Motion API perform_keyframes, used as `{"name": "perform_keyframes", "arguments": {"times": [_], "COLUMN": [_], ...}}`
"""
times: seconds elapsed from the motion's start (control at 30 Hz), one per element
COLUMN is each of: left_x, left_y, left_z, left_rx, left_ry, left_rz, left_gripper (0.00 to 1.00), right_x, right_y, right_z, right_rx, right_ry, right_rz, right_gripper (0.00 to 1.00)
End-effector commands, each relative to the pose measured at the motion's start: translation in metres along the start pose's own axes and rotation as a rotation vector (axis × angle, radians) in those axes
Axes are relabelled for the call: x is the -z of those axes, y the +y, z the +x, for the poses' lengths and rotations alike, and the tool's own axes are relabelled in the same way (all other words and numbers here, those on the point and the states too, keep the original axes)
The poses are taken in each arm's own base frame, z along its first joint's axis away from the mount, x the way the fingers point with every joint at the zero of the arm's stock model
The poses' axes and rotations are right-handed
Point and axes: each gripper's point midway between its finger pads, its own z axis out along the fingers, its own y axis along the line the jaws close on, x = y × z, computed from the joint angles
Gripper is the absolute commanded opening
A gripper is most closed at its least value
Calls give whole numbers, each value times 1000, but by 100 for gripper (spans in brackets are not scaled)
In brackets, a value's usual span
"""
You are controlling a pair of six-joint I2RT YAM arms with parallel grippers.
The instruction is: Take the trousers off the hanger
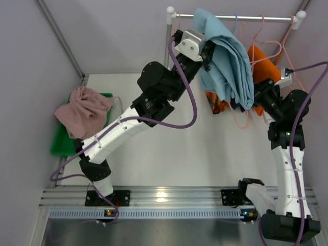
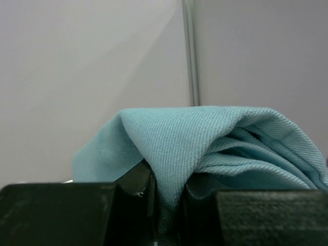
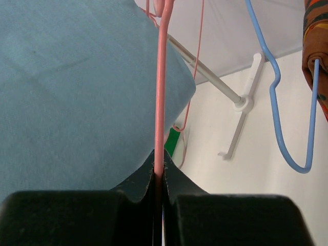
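1. The white table [image 1: 205,154] spreads out below the metal clothes rail with white end caps [image 1: 236,18], which stands along its far edge.
2. The folded light blue cloth trousers [image 1: 230,61] are the largest garment. They are bunched over the left half of the rail and hang down in front of it, so they do not look free of their hanger yet.
3. The dusty pink cloth trousers [image 1: 82,110] lie heaped on a green plastic bin [image 1: 59,146], well to the left of the rail. This is probably where removed pairs are dropped.
4. Plain orange cloth [image 1: 262,61] hangs under the right end of the rail. Orange-and-red patterned cloth [image 1: 218,105] shows below the blue trousers, partly hidden by them.
5. A thin pink wire hanger [image 3: 160,92] and a thin blue wire hanger [image 3: 277,92] hang below the rail. Only the right wrist view shows them clearly.
6. The left gripper [image 2: 166,197] has its jaws clamped on a fold of the light blue trousers, apparently to draw the cloth off. Only its own wrist view shows the pinch.
7. The right gripper [image 3: 159,174] has its jaws pressed together on the pink hanger wire, seemingly to steady it. In the top view the trousers hide these fingers.
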Motion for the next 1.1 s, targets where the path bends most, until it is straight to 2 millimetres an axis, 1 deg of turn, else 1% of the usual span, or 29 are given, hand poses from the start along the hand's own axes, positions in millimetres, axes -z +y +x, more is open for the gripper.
{"name": "perform_keyframes", "arguments": {"times": [0.0, 0.03, 0.17, 0.2, 0.23, 0.27, 0.3, 0.33, 0.37, 0.4, 0.43, 0.47, 0.5, 0.53, 0.57, 0.6, 0.63, 0.67, 0.7, 0.73, 0.77, 0.8, 0.83, 0.87, 0.9, 0.93, 1.0, 1.03, 1.07], "left_x": [33, 39, 62, 65, 72, 76, 82, 92, 101, 108, 125, 130, 142, 163, 170, 181, 206, 226, 238, 264, 284, 303, 327, 347, 366, 390, 427, 447, 463], "left_y": [78, 89, 126, 144, 159, 173, 201, 215, 234, 244, 253, 263, 277, 279, 289, 293, 291, 303, 314, 312, 319, 323, 321, 323, 325, 320, 322, 319, 319], "left_z": [-155, -164, -186, -185, -194, -196, -197, -202, -202, -203, -217, -204, -203, -220, -196, -193, -209, -209, -177, -189, -189, -183, -172, -169, -160, -149, -141, -126, -122], "left_rx": [-58, -68, -136, -153, -151, -146, -139, -149, -170, -179, -181, -209, -248, -262, -311, -329, -341, -381, -395, -406, -444, -462, -476, -504, -505, -512, -537, -540, -555], "left_ry": [-361, -371, -367, -349, -357, -356, -365, -345, -343, -337, -352, -306, -294, -315, -254, -242, -269, -259, -187, -207, -194, -173, -141, -125, -92, -73, -44, 11, 29], "left_rz": [-252, -288, -438, -478, -501, -523, -576, -614, -666, -694, -724, -749, -792, -811, -834, -847, -864, -922, -954, -992, -1051, -1105, -1139, -1192, -1239, -1269, -1368, -1403, -1449], "left_gripper": [0, 0, 0, 0, 0, 0, 0, 0, 0, 0, 0, 0, 0, 0, 0, 0, 0, 0, 0, 0, 0, 0, 0, 0, 0, 0, 0, 0, 0], "right_x": [11, 12, 15, 16, 17, 17, 17, 17, 18, 18, 18, 18, 17, 17, 16, 15, 14, 13, 10, 9, 8, 7, 7, 7, 6, 7, 5, 6, 5], "right_y": [20, 21, 23, 25, 26, 26, 27, 27, 28, 28, 29, 30, 31, 32, 33, 34, 35, 34, 34, 35, 35, 37, 38, 40, 41, 44, 47, 49, 48], "right_z": [-8, -7, -2, -1, 0, 1, 2, 3, 4, 4, 4, 3, 3, 3, 2, 1, 1, 2, 3, 3, 4, 5, 5, 5, 5, 5, 6, 5, 7], "right_rx": [115, 122, 147, 152, 154, 158, 158, 160, 168, 171, 175, 181, 186, 189, 188, 190, 187, 178, 172, 170, 167, 169, 170, 174, 174, 179, 184, 187, 184], "right_ry": [-41, -40, -27, -24, -23, -18, -16, -12, -10, -9, -9, -9, -6, -5, -5, -5, -5, -1, 2, 3, 6, 11, 12, 14, 19, 21, 27, 29, 37], "right_rz": [-47, -50, -58, -63, -64, -63, -64, -65, -64, -63, -65, -68, -71, -72, -72, -77, -79, -77, -79, -80, -81, -87, -88, -92, -95, -101, -107, -110, -104], "right_gripper": [0, 0, 0, 0, 0, 0, 0, 0, 0, 0, 0, 0, 0, 0, 0, 0, 0, 0, 0, 0, 0, 0, 0, 0, 0, 0, 0, 0, 0]}}
